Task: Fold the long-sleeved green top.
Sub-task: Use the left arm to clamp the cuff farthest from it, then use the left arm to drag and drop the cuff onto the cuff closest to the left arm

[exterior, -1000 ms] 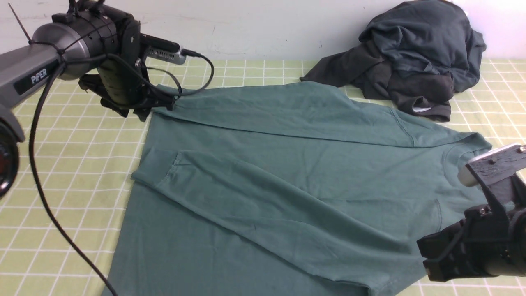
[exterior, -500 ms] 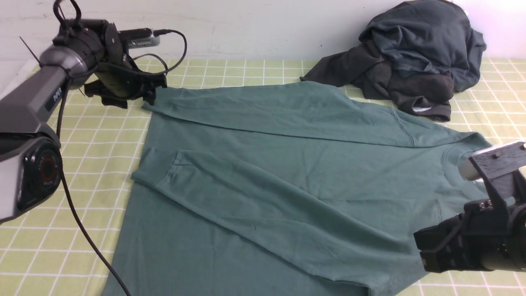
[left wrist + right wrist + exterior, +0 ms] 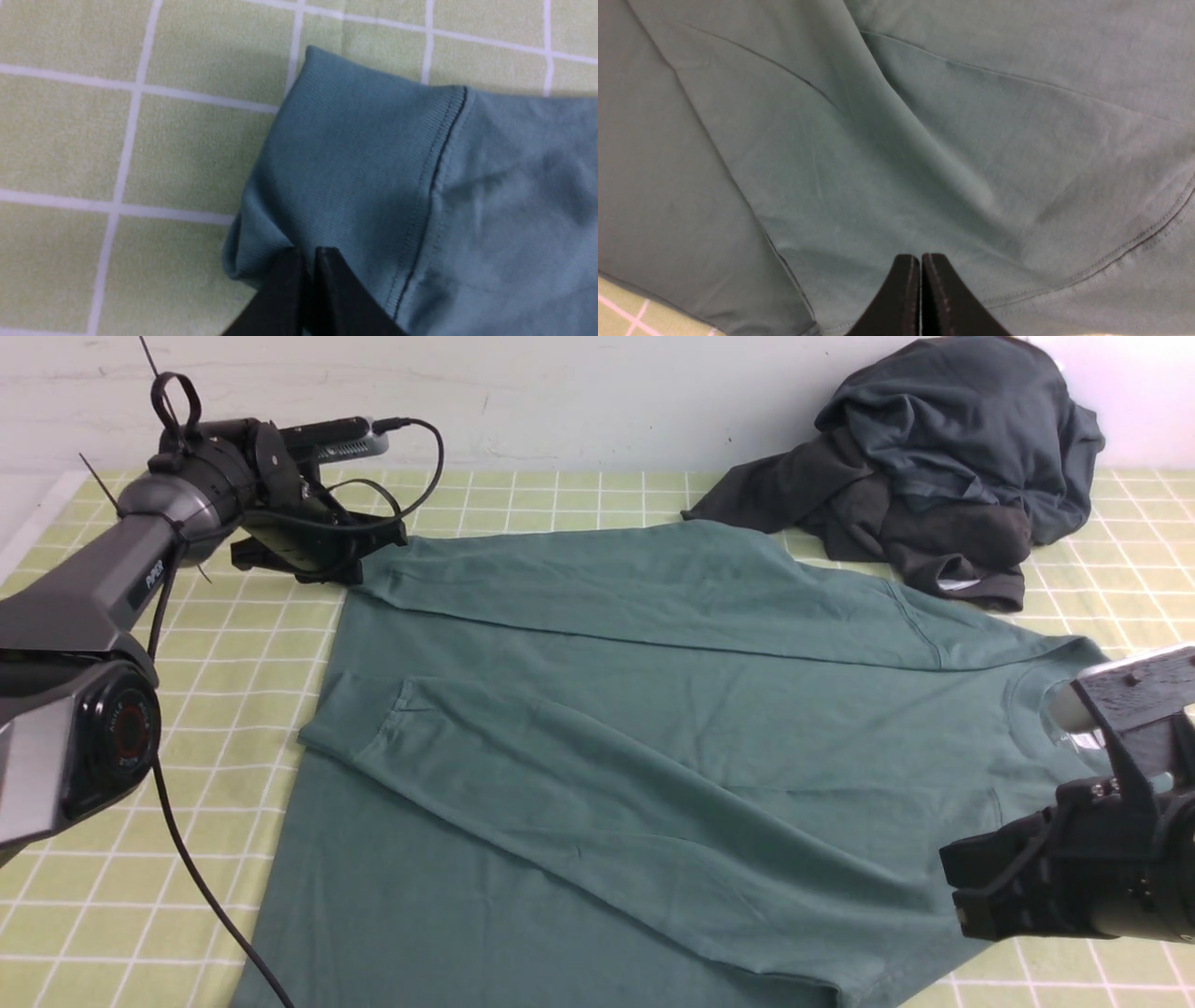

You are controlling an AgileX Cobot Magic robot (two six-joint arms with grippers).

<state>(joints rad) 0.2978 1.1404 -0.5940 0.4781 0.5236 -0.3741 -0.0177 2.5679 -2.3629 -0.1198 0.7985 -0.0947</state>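
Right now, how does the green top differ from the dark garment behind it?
The green top is teal and spread nearly flat; the dark garment is charcoal and bunched in a heap. The green top fills the middle; the dark garment sits far right, by the wall. The left claw looks shut on the green top's cuff; nothing grips the dark garment. Both lie on the checked cloth.

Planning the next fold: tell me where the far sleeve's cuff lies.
Front view, far left: the cuff lies on the checked tablecloth beside the left gripper.
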